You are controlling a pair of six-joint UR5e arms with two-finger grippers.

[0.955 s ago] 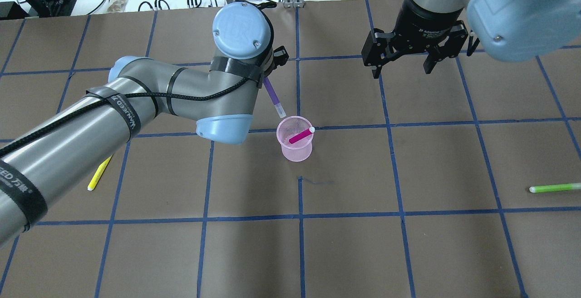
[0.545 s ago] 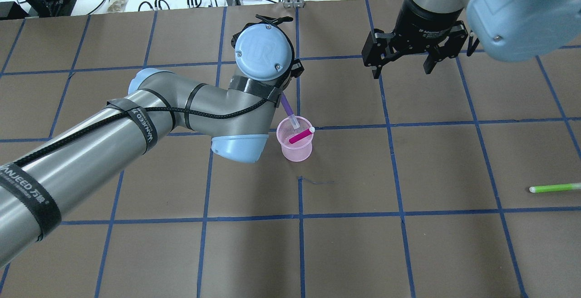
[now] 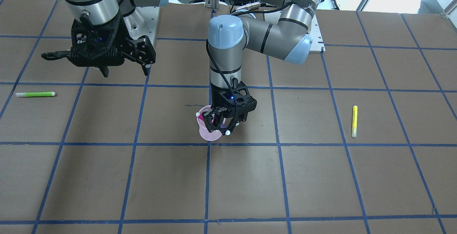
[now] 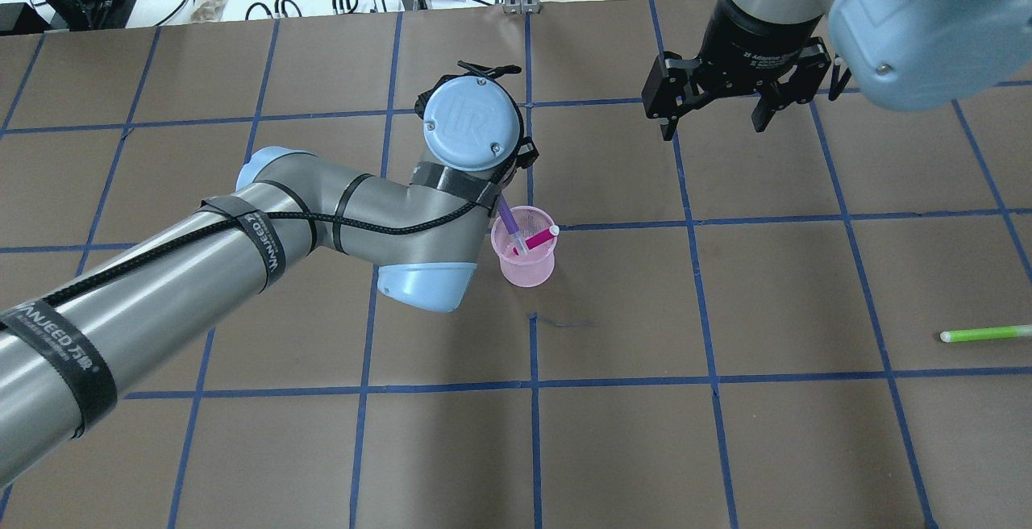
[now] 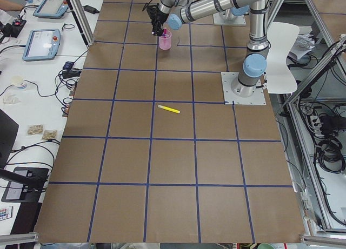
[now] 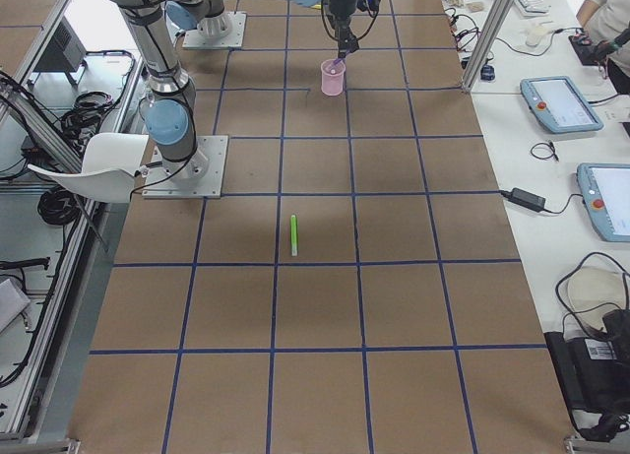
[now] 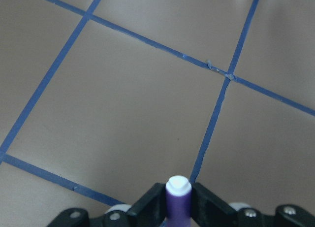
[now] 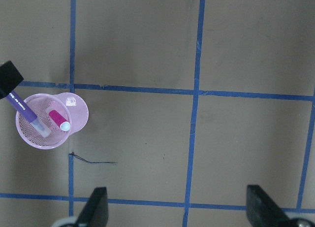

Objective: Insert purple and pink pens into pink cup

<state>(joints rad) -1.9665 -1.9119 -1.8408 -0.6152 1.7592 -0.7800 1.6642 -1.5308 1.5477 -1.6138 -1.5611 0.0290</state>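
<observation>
The pink mesh cup [image 4: 528, 271] stands near the table's middle and also shows in the right wrist view [image 8: 74, 109]. A pink pen [image 4: 536, 239] leans inside it, its white end over the rim. My left gripper [image 3: 219, 124] is above and just left of the cup and shut on the purple pen [image 4: 509, 224]. The purple pen slants down with its lower end inside the cup [image 8: 29, 116]. In the left wrist view the pen's top [image 7: 177, 202] sits clamped between the fingers. My right gripper [image 4: 713, 124] hangs open and empty above the table, far right of the cup.
A yellow pen [image 3: 354, 121] lies on the table on my left side; my left arm hides it in the overhead view. A green pen [image 4: 984, 334] lies near the right edge. The brown table carries a blue tape grid.
My left arm has swung right and lowered, bringing the purple pen from beside the cup's rim down into the cup. The right arm has not moved.
</observation>
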